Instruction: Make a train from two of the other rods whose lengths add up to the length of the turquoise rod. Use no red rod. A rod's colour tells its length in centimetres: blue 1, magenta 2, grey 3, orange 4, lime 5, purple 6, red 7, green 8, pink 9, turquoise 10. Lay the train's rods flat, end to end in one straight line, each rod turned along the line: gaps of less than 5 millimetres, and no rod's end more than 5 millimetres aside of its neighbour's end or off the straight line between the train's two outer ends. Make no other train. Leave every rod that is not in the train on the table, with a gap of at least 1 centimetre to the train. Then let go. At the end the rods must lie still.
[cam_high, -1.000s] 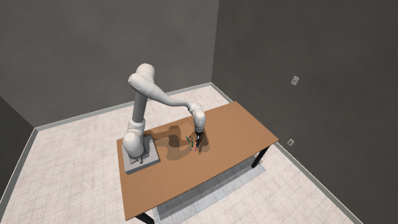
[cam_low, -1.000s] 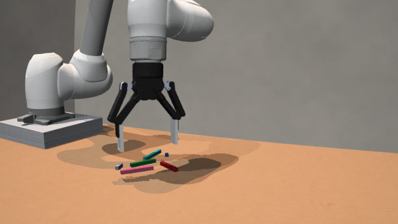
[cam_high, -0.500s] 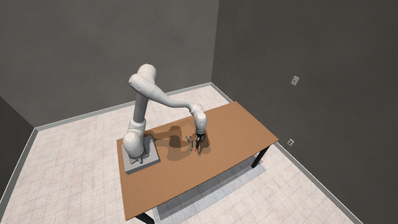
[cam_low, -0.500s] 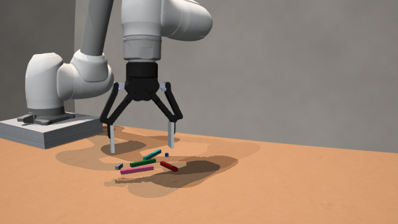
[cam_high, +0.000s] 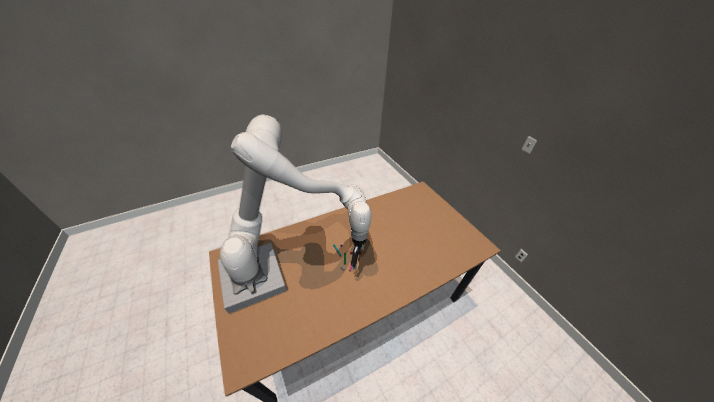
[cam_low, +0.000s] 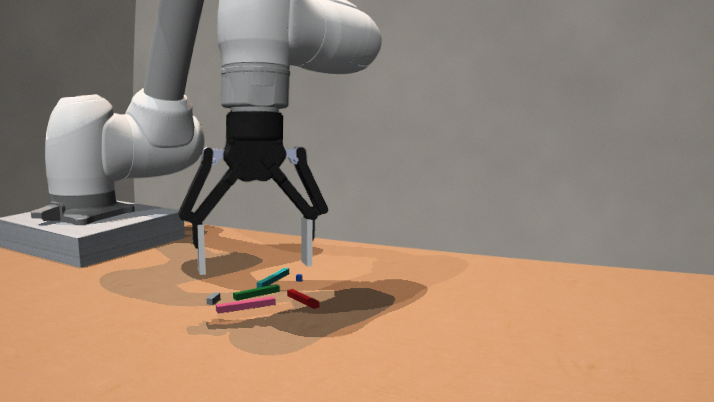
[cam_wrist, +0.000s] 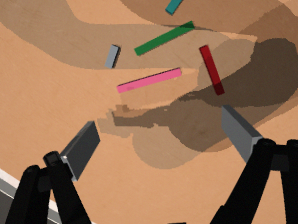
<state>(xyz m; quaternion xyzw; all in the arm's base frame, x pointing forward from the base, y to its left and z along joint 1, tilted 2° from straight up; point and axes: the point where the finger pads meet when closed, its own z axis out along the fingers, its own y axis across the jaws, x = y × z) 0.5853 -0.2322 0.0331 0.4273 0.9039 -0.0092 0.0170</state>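
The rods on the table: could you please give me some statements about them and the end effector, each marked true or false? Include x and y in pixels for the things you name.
1. The blue rod (cam_low: 299, 277) is the shortest rod. True.
2. The end effector (cam_low: 254, 270) (cam_wrist: 157, 124) is shut on the pink rod (cam_low: 245, 305) (cam_wrist: 149, 80). False: it is open above the table.
3. The red rod (cam_low: 303, 298) (cam_wrist: 212, 70) touches the green rod (cam_low: 256, 292) (cam_wrist: 164, 38). False: a gap separates them.
4. The grey rod (cam_low: 213, 298) (cam_wrist: 113, 56) lies apart from the pink rod. True.

End effector (cam_high: 354, 257) (cam_low: 254, 269) (cam_wrist: 157, 124) shifted sideways, perhaps slightly lower.
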